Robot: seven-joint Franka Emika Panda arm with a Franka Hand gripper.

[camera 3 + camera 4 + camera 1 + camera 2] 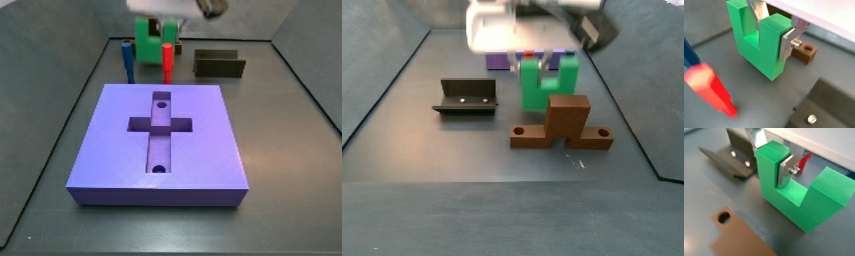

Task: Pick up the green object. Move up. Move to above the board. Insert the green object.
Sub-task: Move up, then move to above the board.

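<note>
Purple-blue board (158,140) lies flat on the dark floor, closest to the camera in a side view, cross-shaped recess and two small round holes facing up, nothing in the recess. Green object (761,42) is well behind it, a U-shaped stepped piece with the notch opening upward; both wrist views show one upright prong of it pinched between the silver finger plates, so the gripper (771,159) is clamped on the green object. In a side view (549,82) the green piece sits under the white wrist housing, low near the floor; cannot tell if its base touches the floor.

Brown block (564,124) with side tabs stands just in front of the green piece in that view. Dark L-shaped fixture (466,98) stands apart to one side; also seen in a wrist view (732,157) with two screws. Red peg (167,60) and blue peg (124,58) stand upright beside the green piece, behind the board.
</note>
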